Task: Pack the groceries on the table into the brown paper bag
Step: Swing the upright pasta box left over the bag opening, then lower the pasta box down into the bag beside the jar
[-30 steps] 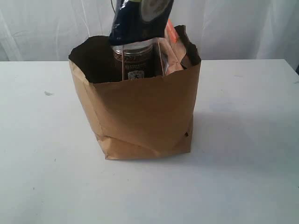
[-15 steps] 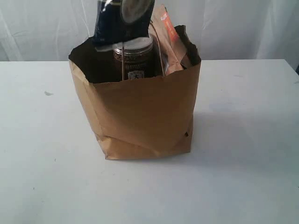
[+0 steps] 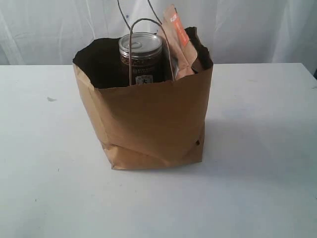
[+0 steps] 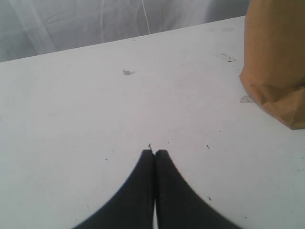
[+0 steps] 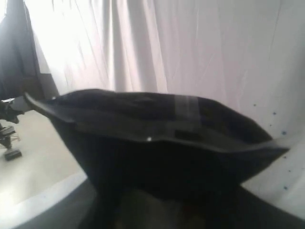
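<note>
The brown paper bag point(image 3: 148, 124) stands open in the middle of the white table point(image 3: 257, 148). Inside it a dark can point(image 3: 141, 54) with a silvery pull-tab top stands upright, and a brown-orange pouch point(image 3: 178, 42) leans beside it against the bag's right side. In the right wrist view a wide dark pack point(image 5: 157, 138) fills much of the frame, lifted in front of the curtain. My right gripper's fingers, which hold it, show on either side of it. Neither shows in the exterior view. My left gripper point(image 4: 154, 151) is shut and empty low over the table, with the bag point(image 4: 276, 62) off to one side.
The bag's thin cord handles point(image 3: 148, 22) loop up above the can. A small scrap point(image 3: 51, 99) lies on the table left of the bag. A white curtain point(image 3: 257, 29) hangs behind the table. Dark equipment point(image 5: 9, 138) stands at the edge of the right wrist view.
The dark pack hung just above the bag's mouth, drifted left and upward, and has now left the exterior view. The can's top is uncovered. The bag has not moved.
</note>
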You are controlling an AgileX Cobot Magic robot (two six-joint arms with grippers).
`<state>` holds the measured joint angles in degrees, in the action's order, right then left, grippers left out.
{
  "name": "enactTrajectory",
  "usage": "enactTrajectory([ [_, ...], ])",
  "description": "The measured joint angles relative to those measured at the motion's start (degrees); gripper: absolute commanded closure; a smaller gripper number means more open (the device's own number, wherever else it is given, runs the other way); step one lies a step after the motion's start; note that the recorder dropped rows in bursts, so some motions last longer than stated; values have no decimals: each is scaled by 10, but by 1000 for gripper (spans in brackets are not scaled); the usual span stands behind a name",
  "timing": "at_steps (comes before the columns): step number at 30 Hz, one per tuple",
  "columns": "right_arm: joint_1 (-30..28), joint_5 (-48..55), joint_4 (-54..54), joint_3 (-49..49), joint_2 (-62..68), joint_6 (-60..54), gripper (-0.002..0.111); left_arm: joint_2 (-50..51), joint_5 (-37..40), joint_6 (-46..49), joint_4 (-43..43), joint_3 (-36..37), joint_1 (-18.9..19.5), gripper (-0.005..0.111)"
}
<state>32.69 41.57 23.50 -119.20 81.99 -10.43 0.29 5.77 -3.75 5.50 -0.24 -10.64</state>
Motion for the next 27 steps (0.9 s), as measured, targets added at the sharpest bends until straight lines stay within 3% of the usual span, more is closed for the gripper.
enactTrajectory([
  [13, 0, 15, -72, -1, 74, 14, 108, 0, 0, 0, 0, 0, 0, 107],
  [27, 0, 120, -111, -1, 68, 61, 108, 0, 0, 0, 0, 0, 0, 107],
])
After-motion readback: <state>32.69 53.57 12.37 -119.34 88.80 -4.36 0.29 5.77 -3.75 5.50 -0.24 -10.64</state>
